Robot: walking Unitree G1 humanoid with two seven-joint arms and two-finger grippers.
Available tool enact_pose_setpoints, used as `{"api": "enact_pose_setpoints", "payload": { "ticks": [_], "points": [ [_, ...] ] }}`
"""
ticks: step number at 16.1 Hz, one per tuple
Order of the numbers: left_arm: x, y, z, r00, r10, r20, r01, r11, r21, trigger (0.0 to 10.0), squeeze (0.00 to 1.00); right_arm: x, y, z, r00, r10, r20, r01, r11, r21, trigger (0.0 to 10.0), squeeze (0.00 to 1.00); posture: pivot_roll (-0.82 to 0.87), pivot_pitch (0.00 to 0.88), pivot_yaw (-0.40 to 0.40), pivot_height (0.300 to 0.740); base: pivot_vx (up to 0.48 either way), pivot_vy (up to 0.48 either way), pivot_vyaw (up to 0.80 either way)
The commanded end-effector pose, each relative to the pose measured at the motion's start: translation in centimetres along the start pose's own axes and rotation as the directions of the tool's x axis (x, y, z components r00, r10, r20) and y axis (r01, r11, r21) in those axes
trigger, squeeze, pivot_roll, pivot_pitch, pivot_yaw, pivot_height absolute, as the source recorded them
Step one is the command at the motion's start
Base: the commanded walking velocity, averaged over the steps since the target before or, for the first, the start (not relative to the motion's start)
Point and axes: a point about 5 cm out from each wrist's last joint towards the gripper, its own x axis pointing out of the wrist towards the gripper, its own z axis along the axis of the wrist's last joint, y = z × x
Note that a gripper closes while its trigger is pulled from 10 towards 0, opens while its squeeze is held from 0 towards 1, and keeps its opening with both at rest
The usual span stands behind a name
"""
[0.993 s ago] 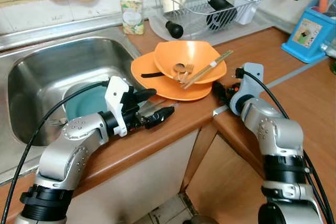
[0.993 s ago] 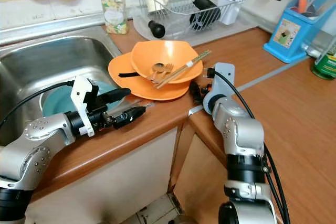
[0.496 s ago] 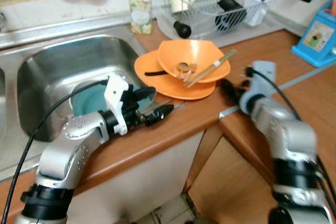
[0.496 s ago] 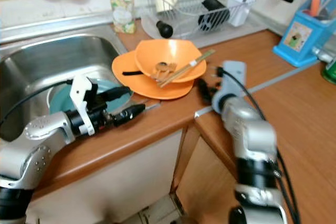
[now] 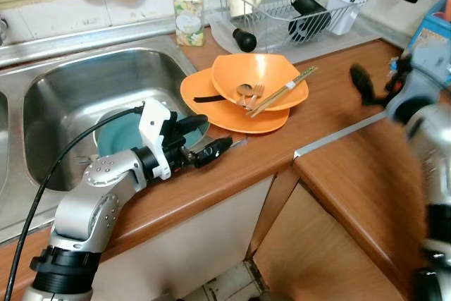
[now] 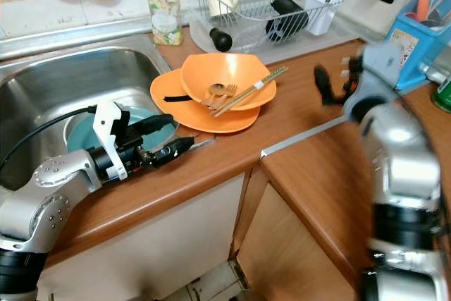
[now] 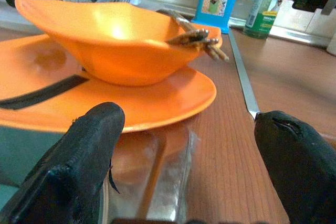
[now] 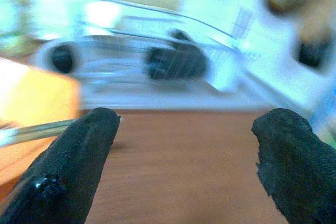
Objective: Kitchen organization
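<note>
An orange bowl (image 5: 257, 75) holding a spoon, a fork and chopsticks (image 5: 282, 91) sits on an orange plate (image 5: 211, 107) at the counter's edge beside the sink (image 5: 63, 96). A black-handled utensil lies on the plate. My left gripper (image 5: 217, 132) is open, low over the counter right in front of the plate's near rim. A small clear object (image 7: 149, 182) lies between its fingers (image 7: 84, 150). My right gripper (image 6: 337, 82) is open, blurred, and raised in the air over the counter to the right of the bowl. A teal plate (image 5: 116, 135) lies in the sink.
A wire dish rack (image 5: 289, 1) with a mug, a black bottle and a white cup stands at the back. A soap bottle (image 5: 187, 8) stands by the sink's rear corner. A blue utensil holder (image 6: 416, 26) and a green can (image 6: 444, 93) stand far right.
My right arm has lifted off the counter beside the plate and swung up and to the right. The left gripper has stayed by the plate's rim.
</note>
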Motion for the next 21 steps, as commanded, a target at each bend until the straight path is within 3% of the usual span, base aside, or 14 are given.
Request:
{"api": "enact_pose_setpoints", "payload": {
  "ticks": [1, 2, 3, 4, 5, 6, 9, 13, 14, 21],
  "points": [
    [0.3, 0.1, 0.6, 1.000, -0.008, 0.006, 0.008, 0.999, 0.034, 10.0, 0.94, 0.3, 1.2, 1.1, 0.992, 0.121, 0.033, -0.118, 0.990, -0.077, 10.0, 1.00, -0.21, 0.000, -0.010, 0.740, 0.000, 0.000, 0.00],
    [0.4, 0.2, 0.6, 1.000, -0.009, 0.005, 0.008, 0.999, 0.040, 10.0, 0.90, 0.3, 1.7, 1.8, 0.976, 0.214, 0.033, -0.206, 0.967, -0.151, 10.0, 1.00, -0.21, 0.000, -0.013, 0.740, 0.000, 0.000, 0.00],
    [0.4, 0.2, 0.7, 1.000, -0.010, 0.001, 0.010, 0.999, 0.050, 10.0, 0.78, 0.4, 2.2, 2.3, 0.951, 0.309, 0.018, -0.298, 0.929, -0.218, 10.0, 1.00, -0.20, 0.000, -0.018, 0.740, 0.000, 0.000, 0.00],
    [0.3, 0.2, 0.8, 1.000, -0.016, 0.002, 0.016, 0.999, 0.050, 10.0, 0.53, 0.7, 2.8, 2.7, 0.907, 0.420, -0.022, -0.407, 0.864, -0.297, 10.0, 0.00, -0.20, 0.000, -0.018, 0.740, 0.000, 0.000, 0.00],
    [0.3, 0.1, 0.8, 1.000, -0.023, -0.002, 0.023, 0.998, 0.051, 10.0, 0.48, 0.8, 2.9, 2.8, 0.890, 0.454, -0.041, -0.442, 0.838, -0.321, 10.0, 0.00, -0.21, 0.000, -0.010, 0.740, 0.000, 0.000, 0.00],
    [0.3, 0.0, 0.7, 0.999, -0.039, -0.017, 0.040, 0.998, 0.057, 10.0, 0.28, 1.1, 3.0, 3.0, 0.841, 0.527, -0.120, -0.527, 0.750, -0.400, 10.0, 0.00, -0.20, 0.000, -0.018, 0.740, 0.000, 0.000, 0.00],
    [0.3, -0.1, 0.7, 0.999, -0.045, -0.017, 0.046, 0.997, 0.058, 10.0, 0.15, 1.9, 2.8, 3.2, 0.800, 0.557, -0.223, -0.583, 0.637, -0.504, 10.0, 0.00, -0.20, 0.000, -0.024, 0.740, 0.000, 0.000, 0.00],
    [0.4, -0.2, 0.6, 0.998, -0.052, -0.023, 0.053, 0.996, 0.065, 10.0, 0.06, 3.5, 3.8, 3.6, 0.776, 0.572, -0.266, -0.598, 0.532, -0.600, 10.0, 0.00, -0.20, 0.000, -0.023, 0.740, 0.000, 0.000, 0.00],
    [0.5, -0.2, 0.6, 0.998, -0.055, -0.025, 0.056, 0.996, 0.070, 10.0, 0.04, 4.3, 4.0, 3.4, 0.770, 0.563, -0.300, -0.601, 0.480, -0.639, 10.0, 0.00, -0.20, 0.000, -0.020, 0.740, 0.000, 0.000, 0.00],
    [0.6, -0.1, 0.6, 0.998, -0.055, -0.018, 0.056, 0.995, 0.079, 10.0, 0.00, 6.4, 4.9, 2.9, 0.724, 0.557, -0.407, -0.643, 0.330, -0.691, 10.0, 0.00, -0.19, 0.000, -0.039, 0.740, 0.000, 0.000, 0.00]
  ]
}}
